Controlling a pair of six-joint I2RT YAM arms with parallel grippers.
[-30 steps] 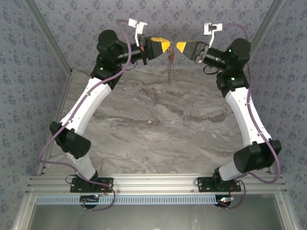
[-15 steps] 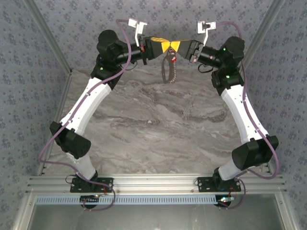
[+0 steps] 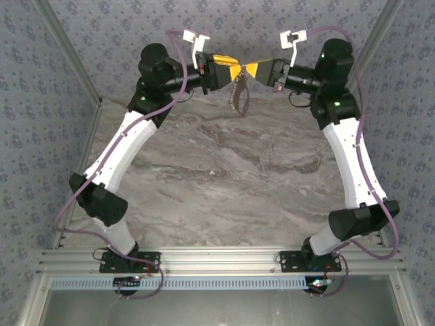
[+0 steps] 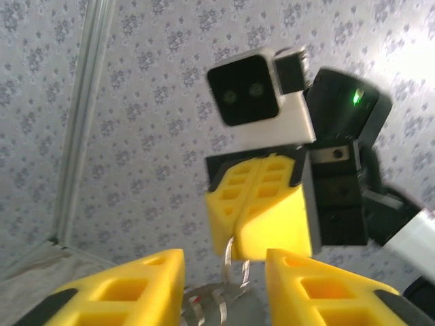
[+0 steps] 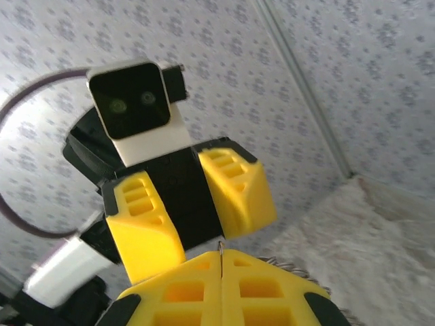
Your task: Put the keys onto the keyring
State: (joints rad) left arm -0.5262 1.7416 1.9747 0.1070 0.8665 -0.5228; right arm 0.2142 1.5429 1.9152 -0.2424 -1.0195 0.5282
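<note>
Newly parted left fingers [image 4: 129,288], right fingers [image 4: 262,210] now clamped on the hanging keyring [image 3: 236,97]

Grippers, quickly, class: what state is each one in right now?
Left gripper: open, fingers apart.
Right gripper: closed, holding the keyring, which hangs below it.

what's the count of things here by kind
keyring: 1
arms: 2, left arm and right arm
grippers: 2, left gripper with jaws open, right gripper with jaws shut on the keyring
total: 5
</note>
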